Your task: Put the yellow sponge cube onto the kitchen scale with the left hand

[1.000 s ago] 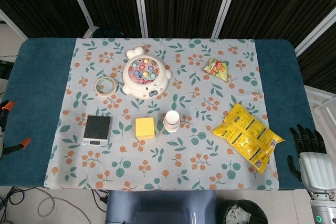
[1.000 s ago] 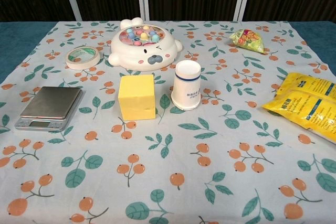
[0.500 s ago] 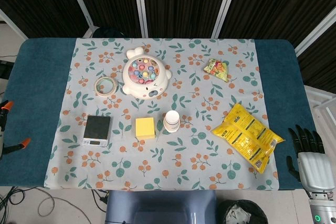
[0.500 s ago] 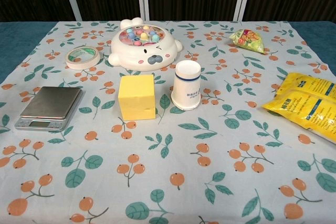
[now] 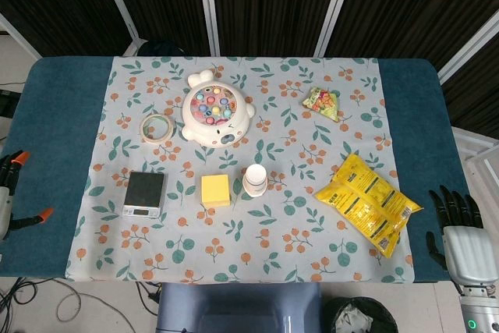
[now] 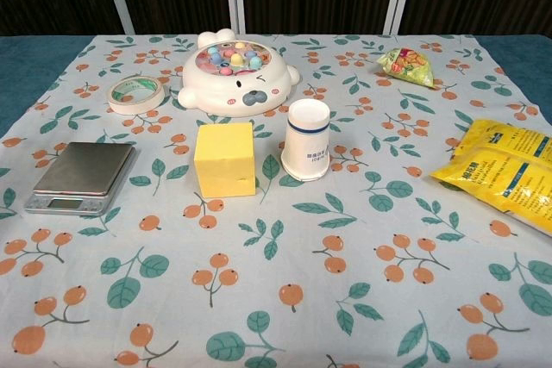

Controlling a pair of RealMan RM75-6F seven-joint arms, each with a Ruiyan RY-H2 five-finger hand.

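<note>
Left hand (image 5: pixel 8 193) far from squarely-set yellow sponge cube (image 5: pixel 216 190)

A white cloth (image 5: pixel 296 255) printed with orange berries and teal leaves covers the teal counter (image 5: pixel 58 115). On it sit a plain yellow sponge cube (image 5: pixel 216 190), a silver kitchen scale (image 5: pixel 145 193) with a dark top, a white cup (image 5: pixel 255 180) with a blue band, and a cream toy (image 5: pixel 215 110) studded with pastel dots at 12 o'clock. A yellow packet (image 5: pixel 368 203) with blue print lies at 3 o'clock, and a green-and-orange snack bag (image 5: pixel 322 102) at 1 o'clock.
</note>
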